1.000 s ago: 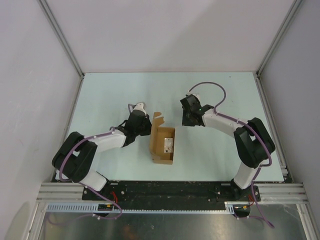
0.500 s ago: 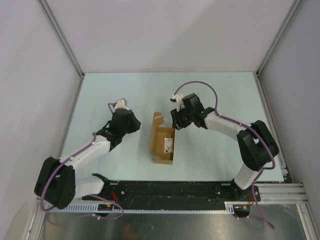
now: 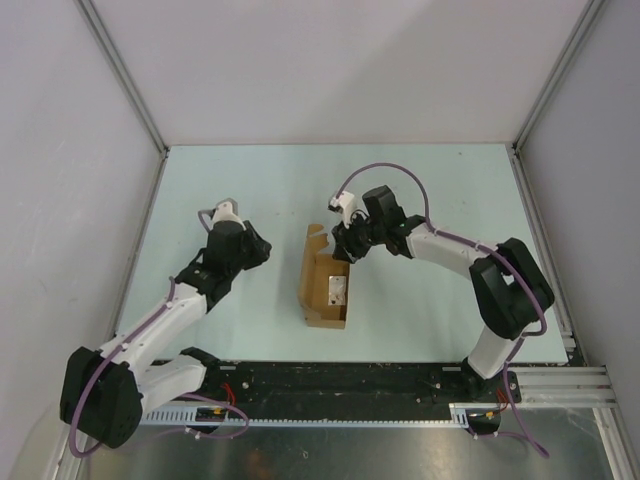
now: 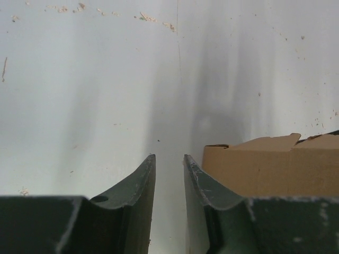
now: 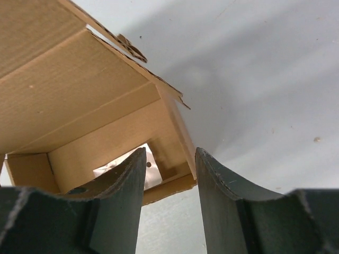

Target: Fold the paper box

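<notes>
One box (image 3: 322, 300) is your whole job. It sits on the table (image 3: 450, 190), toward the near side, between the two arms. It is an open tray with a small white packet (image 3: 337, 290) lying inside (leave that where it is). Its lid (image 3: 309, 262) stands along the left side, with notched tabs at the far end. By my reading the walls are up and closing the lid is the step in hand.

A little farther back, your left gripper (image 4: 169, 159) hangs just left of the box and clear of it. Its jaws are parted by only a slit and hold nothing. Your right gripper (image 5: 169, 153) is at the tray's far right corner, jaws released. It seems to straddle a wall there, one finger over the inside and one over the table, not pinching.

Next you will likely need to steady that wall. Then bring the left gripper against the lid's outer face and push it rightward over the tray, keeping the tabs lined up with the wall that takes them.
</notes>
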Robot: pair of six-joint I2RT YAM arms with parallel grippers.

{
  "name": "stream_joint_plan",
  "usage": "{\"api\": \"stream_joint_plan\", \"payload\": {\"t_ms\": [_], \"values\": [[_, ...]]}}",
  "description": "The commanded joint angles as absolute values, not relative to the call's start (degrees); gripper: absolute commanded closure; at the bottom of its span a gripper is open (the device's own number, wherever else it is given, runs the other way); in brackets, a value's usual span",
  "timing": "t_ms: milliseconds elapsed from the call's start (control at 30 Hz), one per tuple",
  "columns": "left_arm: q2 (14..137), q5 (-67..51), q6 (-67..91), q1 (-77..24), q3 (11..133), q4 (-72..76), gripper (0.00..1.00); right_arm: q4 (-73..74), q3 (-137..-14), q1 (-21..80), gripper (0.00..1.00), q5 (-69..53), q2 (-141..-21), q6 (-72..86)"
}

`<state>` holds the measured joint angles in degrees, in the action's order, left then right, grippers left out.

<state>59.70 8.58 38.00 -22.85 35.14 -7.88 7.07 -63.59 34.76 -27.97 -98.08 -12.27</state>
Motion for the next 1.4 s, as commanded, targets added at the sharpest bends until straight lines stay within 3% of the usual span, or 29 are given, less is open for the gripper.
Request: {"api": "stream_joint_plan", "payload": {"t_ms": [0, 600, 1000, 1100, 1367], "values": [[58.3, 7.5, 38.3, -22.2, 34.7, -8.3, 0.67, 4.0, -63.5, 34.4, 0.53, -29.9, -100.1, -15.4], [57.5, 7.6, 38.1, -21.6, 33.3, -8.3, 0.67, 4.1, -63.5, 33.9, 0.65, -33.6, -104.7, -16.5], [56.3, 7.0, 38.1, -21.3, 32.5, -8.4, 0.67, 5.0, -63.5, 34.2, 0.89, -29.8, -103.4, -12.3], [55.8, 6.9, 38.1, -21.3, 32.3, -8.3, 0.67, 6.1, -63.5, 34.5, 0.94, -26.6, -102.4, -9.3], [54.7, 7.6, 37.9, -21.1, 31.8, -8.7, 0.67, 8.0, -60.8, 38.4, 0.93, -10.6, -96.6, -2.2]]}}
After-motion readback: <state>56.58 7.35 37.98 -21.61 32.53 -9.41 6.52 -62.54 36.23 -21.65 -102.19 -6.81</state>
